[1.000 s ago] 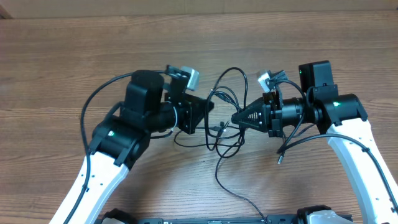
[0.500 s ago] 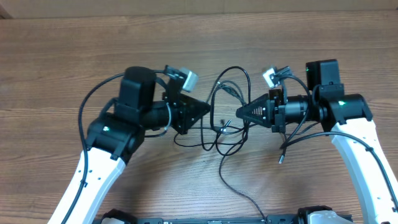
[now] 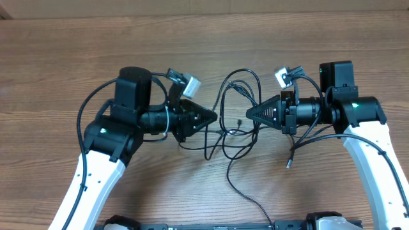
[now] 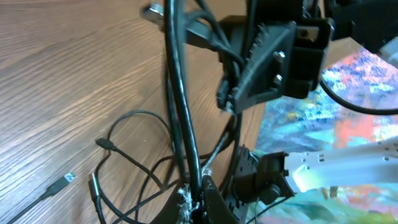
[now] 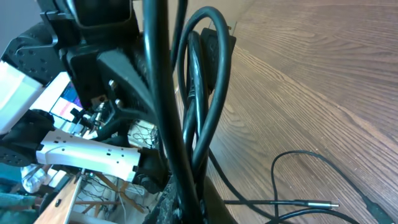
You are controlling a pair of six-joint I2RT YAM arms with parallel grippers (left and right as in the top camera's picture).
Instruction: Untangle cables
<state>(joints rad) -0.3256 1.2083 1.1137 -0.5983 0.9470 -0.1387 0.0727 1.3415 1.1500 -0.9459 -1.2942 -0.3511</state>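
The cables (image 3: 231,131) are hanging in one tangle above the counter (image 3: 64,57), in the gap between the two arms. The left gripper (image 3: 213,117) and the right gripper (image 3: 249,114) are pointing tip to tip along a left-to-right line, close together but not touching. The knot is sitting between them, sagging slightly toward the near edge. Both are clenched: each wrist view is showing a thin black cord running straight out from between the closed fingertips, so each seems to be pinching a strand of the bundle. One loop is arching off to the far side, smaller loops are drooping on the near side, and a long tail is trailing toward the near edge of the counter. Neither arm is clearly nearer, as the tangle is hanging about midway. By my judgement the coming move is depending on that shared axis: drawing the tips apart along it would be tightening the held strands, and which loops are crossing them is too fine to make out here
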